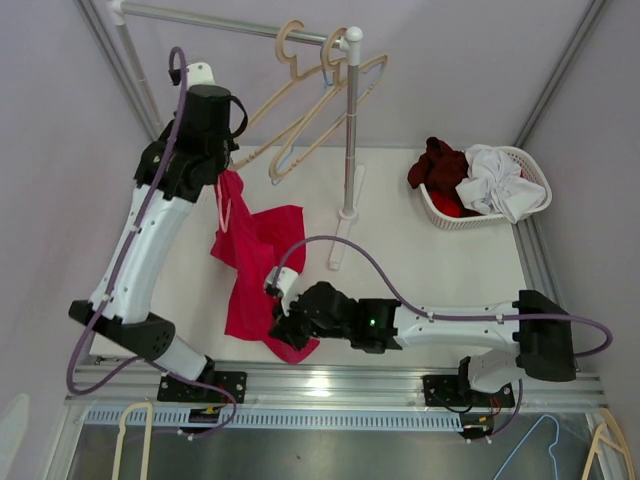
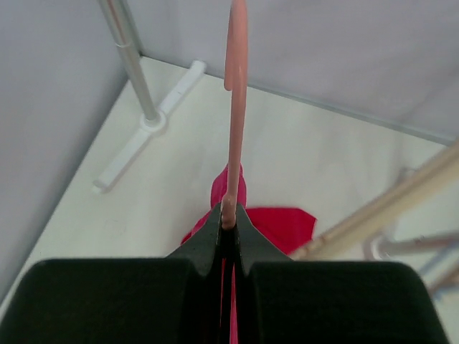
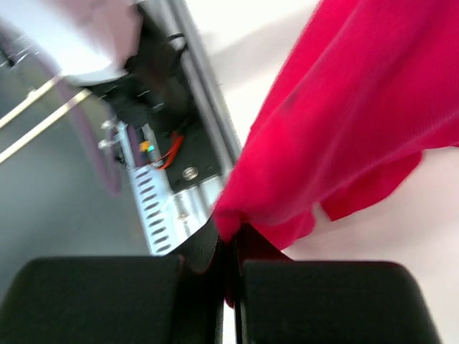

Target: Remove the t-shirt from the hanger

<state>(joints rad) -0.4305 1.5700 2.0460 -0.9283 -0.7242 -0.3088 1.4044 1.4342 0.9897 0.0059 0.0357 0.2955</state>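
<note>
Gripping the red t-shirt (image 1: 255, 262) and its pink hanger (image 2: 235, 107), near the table's (image 1: 430, 270) left edge.
Our left gripper (image 2: 229, 215) clamps the hanger and our right gripper (image 3: 231, 240) pinches the shirt low down; a hard tug could snag the shirt or twist the hanger loose.

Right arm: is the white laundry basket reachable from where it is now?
Probably not yet. The right gripper is shut on the red t-shirt, which hangs from the pink hanger held by the left gripper. The way across to the white basket looks open otherwise.
</note>
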